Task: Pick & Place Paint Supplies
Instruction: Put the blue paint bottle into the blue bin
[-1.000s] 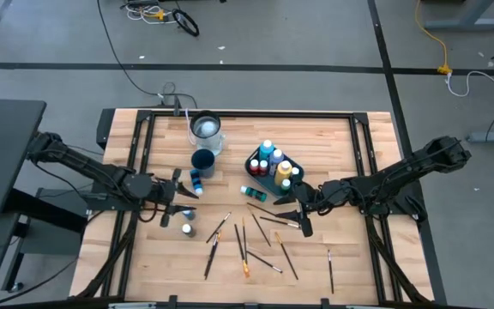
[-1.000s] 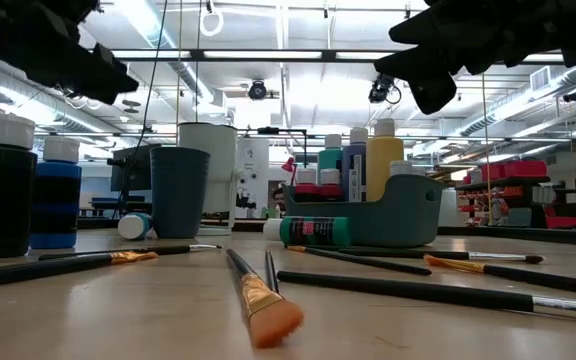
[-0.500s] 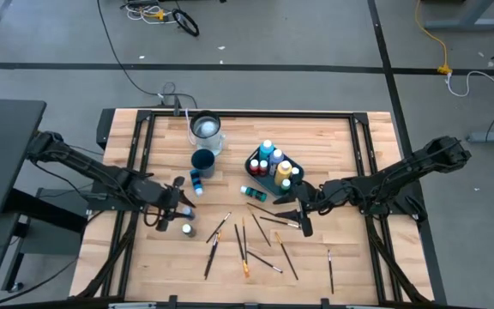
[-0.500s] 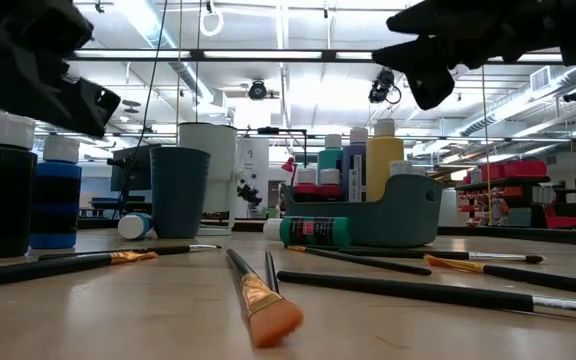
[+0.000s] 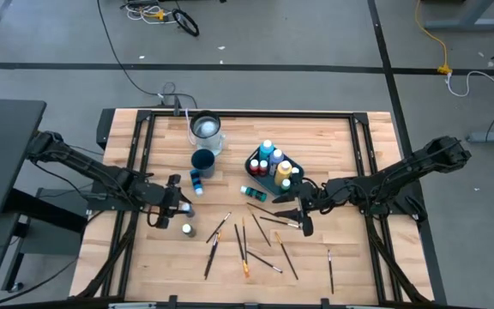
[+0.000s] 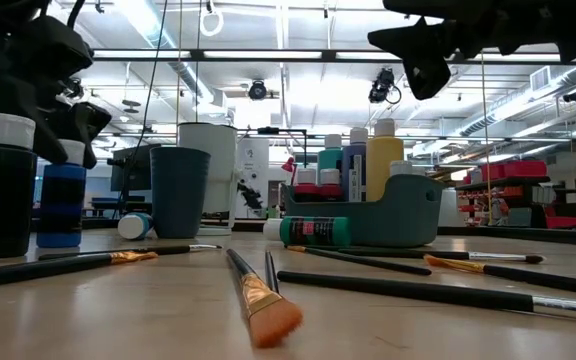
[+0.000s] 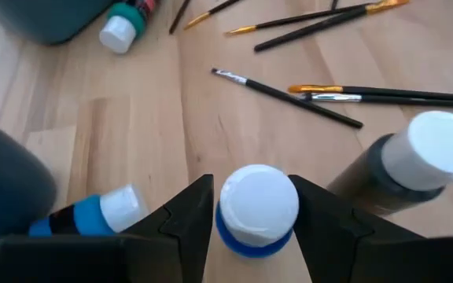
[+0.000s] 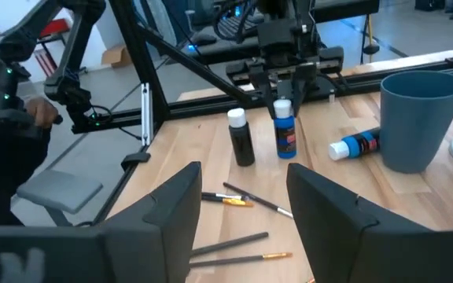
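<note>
While the right end effector (image 5: 302, 215) waits open above the brushes (image 5: 245, 240), the left end effector (image 7: 252, 206) straddles the upright blue bottle (image 7: 256, 211) on the counter (image 5: 333, 146), fingers apart at its cap. It looks light, rigid, smooth, easily tipped; best gripped around the body below the cap.

Bare wood lies open along the far and right-hand stretches of the table (image 5: 333, 129), while scattered brushes (image 5: 256, 236) clutter the near centre. The left gripper (image 7: 256, 206) straddles an upright blue bottle (image 7: 256, 211), its fingers spread to either side, hemmed by a dark bottle (image 7: 415, 161) just beside it and a toppled blue bottle (image 7: 93, 214) near the dark blue cup (image 5: 202, 160). The right gripper (image 5: 302, 209), fingers apart, hangs over brushes beside the crowded teal tray (image 5: 262, 176).
</note>
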Controlling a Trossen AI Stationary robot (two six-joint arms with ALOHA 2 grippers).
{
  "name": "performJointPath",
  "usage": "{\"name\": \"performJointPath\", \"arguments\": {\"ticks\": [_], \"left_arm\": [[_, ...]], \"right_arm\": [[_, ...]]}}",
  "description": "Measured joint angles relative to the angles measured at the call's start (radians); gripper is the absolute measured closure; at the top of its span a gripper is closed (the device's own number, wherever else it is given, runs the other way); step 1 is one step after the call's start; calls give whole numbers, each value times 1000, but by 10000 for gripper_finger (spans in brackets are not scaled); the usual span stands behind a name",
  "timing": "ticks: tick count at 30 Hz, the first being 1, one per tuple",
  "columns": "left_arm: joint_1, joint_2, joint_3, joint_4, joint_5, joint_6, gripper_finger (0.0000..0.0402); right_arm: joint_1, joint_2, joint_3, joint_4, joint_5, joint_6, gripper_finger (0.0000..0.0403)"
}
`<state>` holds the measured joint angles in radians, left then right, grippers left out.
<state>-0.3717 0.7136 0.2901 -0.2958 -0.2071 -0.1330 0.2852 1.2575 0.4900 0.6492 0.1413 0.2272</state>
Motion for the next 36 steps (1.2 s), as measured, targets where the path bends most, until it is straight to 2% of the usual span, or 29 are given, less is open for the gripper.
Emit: {"name": "performJointPath", "arguments": {"ticks": [5,10,14,20,23,27,32,36], "left_arm": [[0,1,0,12,-12,28,271],[0,1,0,74,-96,34,274],[0,2,8,260,-143,60,274],[15,42,13,634,-127,164,273],[37,112,64,662,-99,173,273],[82,265,180,659,-112,191,273],[148,459,358,663,-252,89,272],[190,609,468,662,-187,99,273]], "right_arm": [[0,0,0,3,0,0,213],[0,0,0,2,0,0,213],[0,0,0,2,19,-8,213],[0,0,0,1,126,-8,213],[-1,0,0,0,138,-8,213],[0,0,0,-5,130,-8,213],[0,0,0,-10,131,-8,213],[0,0,0,-2,133,-67,213]]}}
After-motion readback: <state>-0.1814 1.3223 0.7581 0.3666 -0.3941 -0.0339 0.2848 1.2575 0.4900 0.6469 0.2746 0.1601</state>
